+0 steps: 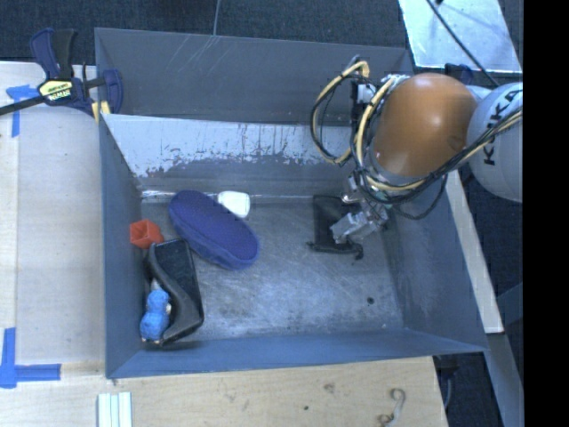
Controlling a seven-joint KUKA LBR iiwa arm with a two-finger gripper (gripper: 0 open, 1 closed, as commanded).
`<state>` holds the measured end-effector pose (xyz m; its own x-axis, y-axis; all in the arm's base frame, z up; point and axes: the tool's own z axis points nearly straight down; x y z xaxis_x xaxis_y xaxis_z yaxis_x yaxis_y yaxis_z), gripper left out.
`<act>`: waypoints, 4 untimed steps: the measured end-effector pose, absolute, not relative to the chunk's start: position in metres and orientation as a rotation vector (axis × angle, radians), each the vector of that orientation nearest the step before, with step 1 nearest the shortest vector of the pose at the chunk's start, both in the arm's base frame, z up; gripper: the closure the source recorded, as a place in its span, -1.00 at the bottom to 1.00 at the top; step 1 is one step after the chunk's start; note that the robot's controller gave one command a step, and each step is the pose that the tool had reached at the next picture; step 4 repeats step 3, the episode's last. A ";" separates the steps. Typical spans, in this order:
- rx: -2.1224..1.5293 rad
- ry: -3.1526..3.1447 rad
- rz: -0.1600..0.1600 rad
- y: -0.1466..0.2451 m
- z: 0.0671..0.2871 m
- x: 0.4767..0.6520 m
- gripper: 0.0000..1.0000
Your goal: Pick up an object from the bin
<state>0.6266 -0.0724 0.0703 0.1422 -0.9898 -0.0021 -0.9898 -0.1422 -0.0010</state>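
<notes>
Holding a handful of loose things, the grey metal bin takes the arm in over its right wall, with the orange cover and looped cables at the wrist. The gripper sits low at the bin's floor, right upon a flat black piece, which lies directly under it and juts out to its left. Whether the gripper is released or clenched I cannot tell. Well to the left of the gripper lies a dark blue oval pouch. Farther left and nearer the front wall is a black wedge-shaped thing. A red block sits far left of the gripper, a white lump touches the pouch's far end, and a small light blue figure rests against the wedge.
</notes>
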 end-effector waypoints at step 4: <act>-2.357 2.069 -0.005 -0.073 0.144 0.630 1.00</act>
